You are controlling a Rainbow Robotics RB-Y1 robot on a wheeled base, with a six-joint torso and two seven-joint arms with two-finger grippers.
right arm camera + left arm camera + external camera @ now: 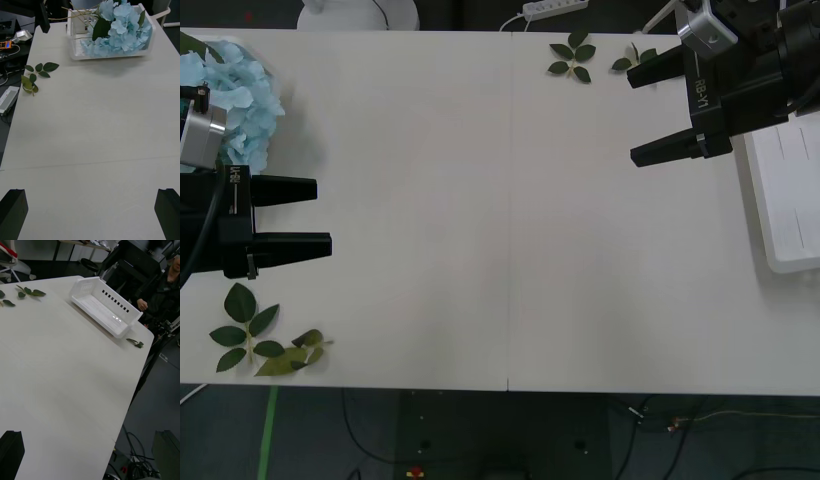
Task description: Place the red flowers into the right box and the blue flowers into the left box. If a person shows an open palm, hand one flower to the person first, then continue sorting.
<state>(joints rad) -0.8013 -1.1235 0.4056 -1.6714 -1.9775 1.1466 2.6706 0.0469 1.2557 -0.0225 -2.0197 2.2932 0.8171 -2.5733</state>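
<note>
1. My left gripper [323, 215] hangs over the left side of the white table [480, 200], its two black fingers spread apart and holding nothing.
2. My right gripper [647, 113] is over the far right part of the table, fingers likewise parted and empty, pointing toward the middle.
3. The blue flowers [120, 30] are heaped together in the left box [112, 54], a white tray at the far left corner of the table; green leaves and tan stems poke out among the pale petals. In the front view the blooms [235, 95] sit just beyond my left wrist.
4. The right box [103, 309] lies along the right edge of the table, close beside my right gripper. It looks bare inside, though I cannot see all of its floor.
5. Loose leaf sprigs lie on the tabletop: two near the front left corner [255, 340], two at the far edge right of centre [572, 55].
6. The middle of the table between my two grippers holds no flowers.
</note>
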